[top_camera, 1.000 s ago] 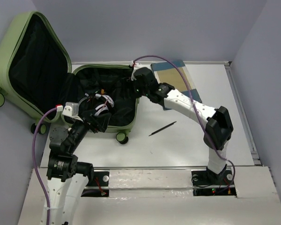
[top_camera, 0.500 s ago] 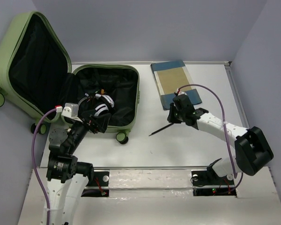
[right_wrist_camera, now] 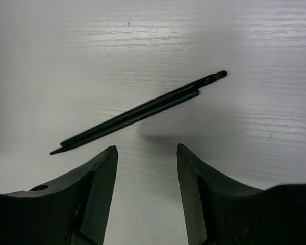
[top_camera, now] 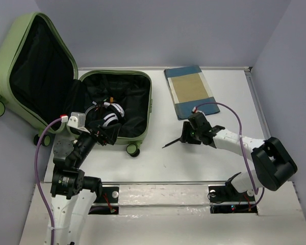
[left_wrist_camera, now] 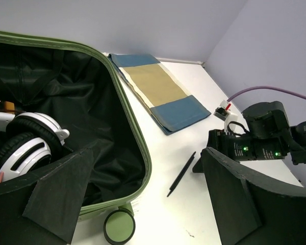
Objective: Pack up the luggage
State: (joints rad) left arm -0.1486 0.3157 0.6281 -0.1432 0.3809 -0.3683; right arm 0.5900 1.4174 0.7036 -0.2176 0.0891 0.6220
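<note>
Jaws on your right gripper (right_wrist_camera: 147, 153) stand parted, empty, just short of the pen (right_wrist_camera: 137, 112) to straddle it; left gripper (left_wrist_camera: 145, 153) gapes idle by the luggage (top_camera: 149, 104).

robot lab: plain-walled white table (top_camera: 158, 163)

Luggage (top_camera: 132, 99): light-green hard-shell suitcase, open, at far left. Black-lined base lies flat; lid stands tilted back to its left; caster wheels along the near edge.
</note>
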